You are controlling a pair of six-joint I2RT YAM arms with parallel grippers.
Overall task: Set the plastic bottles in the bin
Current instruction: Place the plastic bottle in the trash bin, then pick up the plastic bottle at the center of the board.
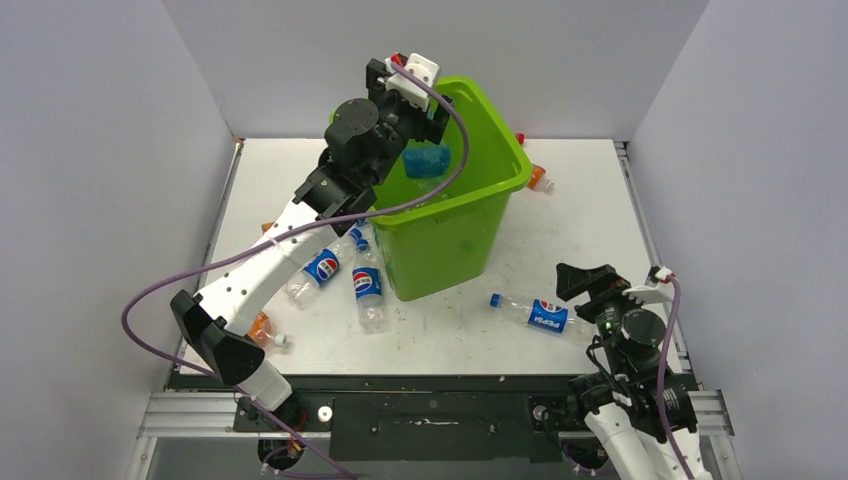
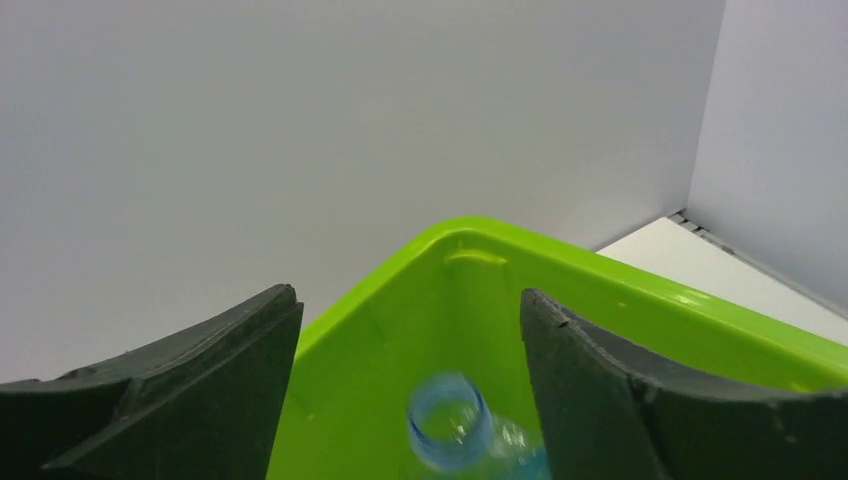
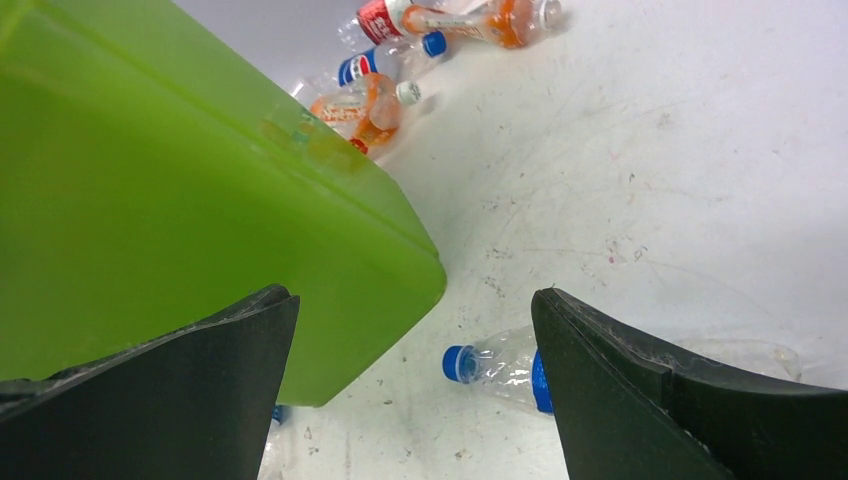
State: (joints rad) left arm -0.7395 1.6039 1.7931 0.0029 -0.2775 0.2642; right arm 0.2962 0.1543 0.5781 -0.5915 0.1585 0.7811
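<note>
The lime-green bin (image 1: 470, 215) stands mid-table, tilted. My left gripper (image 1: 430, 118) hangs over its open top with jaws open and empty (image 2: 410, 293). Below it a blurred clear-blue bottle (image 2: 452, 420) is inside the bin (image 2: 600, 290), and it shows blue in the top view (image 1: 428, 160). My right gripper (image 1: 588, 283) is open and empty (image 3: 415, 293), high above a Pepsi bottle (image 1: 535, 313) lying right of the bin; its blue cap (image 3: 457, 362) points at the bin wall (image 3: 180, 200).
Two Pepsi bottles (image 1: 322, 267) (image 1: 367, 285) lie left of the bin. An orange bottle (image 1: 265, 330) lies under my left arm. Another orange bottle (image 1: 538, 178) lies behind the bin. Several more bottles (image 3: 365, 105) (image 3: 480, 18) show beyond it. White walls enclose the table.
</note>
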